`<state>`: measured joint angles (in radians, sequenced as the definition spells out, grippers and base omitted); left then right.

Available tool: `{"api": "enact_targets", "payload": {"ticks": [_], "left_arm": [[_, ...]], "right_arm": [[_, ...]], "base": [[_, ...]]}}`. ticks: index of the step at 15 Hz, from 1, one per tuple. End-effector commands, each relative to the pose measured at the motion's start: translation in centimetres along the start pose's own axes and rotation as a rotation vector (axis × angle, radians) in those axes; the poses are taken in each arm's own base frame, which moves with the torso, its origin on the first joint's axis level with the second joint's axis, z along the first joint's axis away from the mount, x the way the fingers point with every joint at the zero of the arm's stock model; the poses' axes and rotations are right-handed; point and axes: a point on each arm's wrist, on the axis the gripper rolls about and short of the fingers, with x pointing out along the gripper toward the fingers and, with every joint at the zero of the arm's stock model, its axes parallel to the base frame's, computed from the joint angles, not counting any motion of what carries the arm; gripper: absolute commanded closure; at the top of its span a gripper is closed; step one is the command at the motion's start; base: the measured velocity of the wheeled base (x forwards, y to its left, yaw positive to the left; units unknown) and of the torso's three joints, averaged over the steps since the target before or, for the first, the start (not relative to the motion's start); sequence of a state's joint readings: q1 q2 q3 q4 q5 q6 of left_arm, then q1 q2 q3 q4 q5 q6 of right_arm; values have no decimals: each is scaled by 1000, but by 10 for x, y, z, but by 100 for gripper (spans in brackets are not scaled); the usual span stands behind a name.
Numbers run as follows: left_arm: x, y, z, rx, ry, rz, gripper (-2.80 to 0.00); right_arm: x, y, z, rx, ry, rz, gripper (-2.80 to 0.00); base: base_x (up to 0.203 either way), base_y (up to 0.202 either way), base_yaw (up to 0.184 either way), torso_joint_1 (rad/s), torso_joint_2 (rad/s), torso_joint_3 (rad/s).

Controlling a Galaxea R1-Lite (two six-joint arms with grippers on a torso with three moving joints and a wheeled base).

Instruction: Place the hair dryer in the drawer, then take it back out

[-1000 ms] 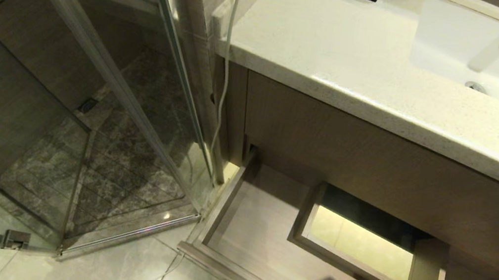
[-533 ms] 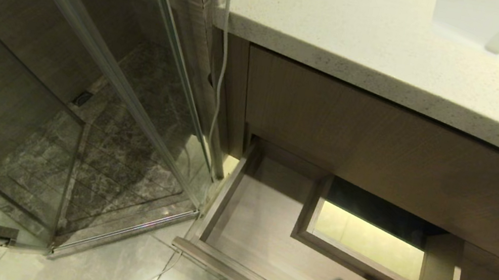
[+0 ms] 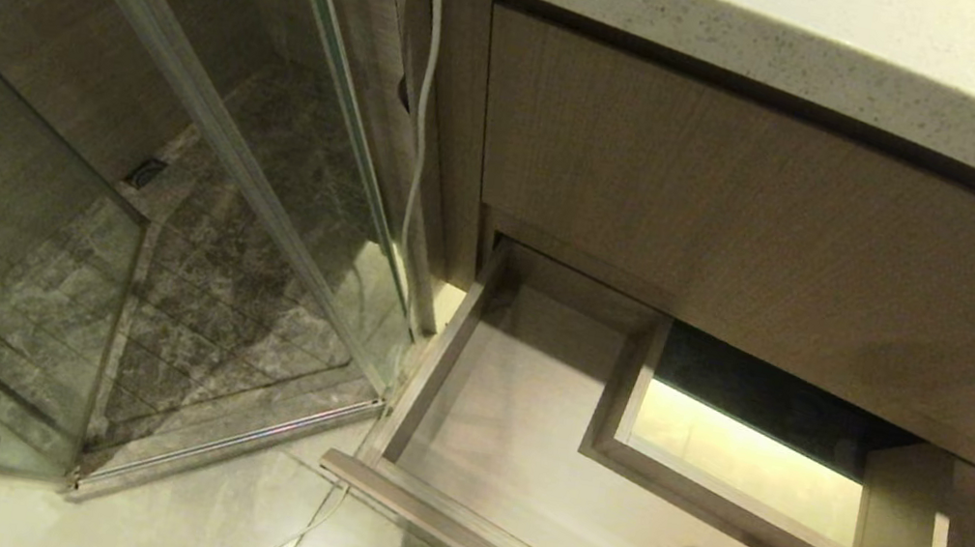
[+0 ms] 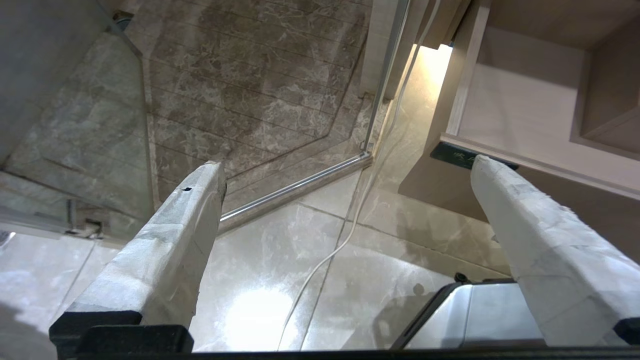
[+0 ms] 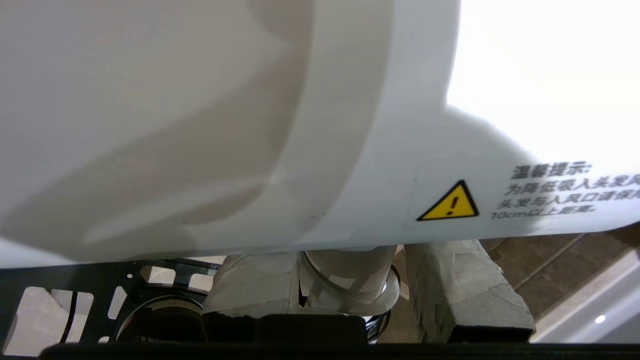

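Note:
The white hair dryer (image 5: 300,125) fills the right wrist view, its round barrel lying across the frame with a yellow warning sticker on it. My right gripper (image 5: 350,272) is shut on the dryer's handle, one padded finger on each side. In the head view the drawer (image 3: 455,356) is pulled open below the vanity, showing a pale interior and a boxed rectangular cut-out (image 3: 752,521); neither gripper appears there. In the left wrist view my left gripper (image 4: 345,170) hangs open over the floor tiles, with the drawer (image 4: 520,110) corner beside it.
A glass shower enclosure (image 3: 180,117) stands left of the vanity. A white cable (image 3: 421,106) hangs down the vanity's side and trails across the floor (image 4: 320,260). The speckled countertop (image 3: 779,36) overhangs a tall wood-grain panel (image 3: 752,208). My base (image 4: 500,315) sits near the drawer front.
The head camera has sunk and tipped down: the sink and most of the countertop have slid out at the top, and the open drawer shows larger. Nothing in the scene itself has moved.

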<state>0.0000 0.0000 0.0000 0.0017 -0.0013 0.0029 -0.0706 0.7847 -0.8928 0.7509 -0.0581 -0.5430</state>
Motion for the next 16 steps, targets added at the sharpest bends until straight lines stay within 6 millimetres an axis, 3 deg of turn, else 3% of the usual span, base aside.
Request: {"api": "enact_targets", "payload": {"ticks": [1,5,16], "left_arm": [[0,0,0,0,0,0,-280],[0,0,0,0,0,0,-280],[0,0,0,0,0,0,-280]], "right_arm": [[0,0,-1,-3,3,0,0],[-1,1,-1,-5,0,0,0],[-1,0,0,-5,-11,-14,0]], "base": [[0,0,0,-257,510,251],[0,0,0,-191,386,188],[0,0,0,-9,24,12]]}}
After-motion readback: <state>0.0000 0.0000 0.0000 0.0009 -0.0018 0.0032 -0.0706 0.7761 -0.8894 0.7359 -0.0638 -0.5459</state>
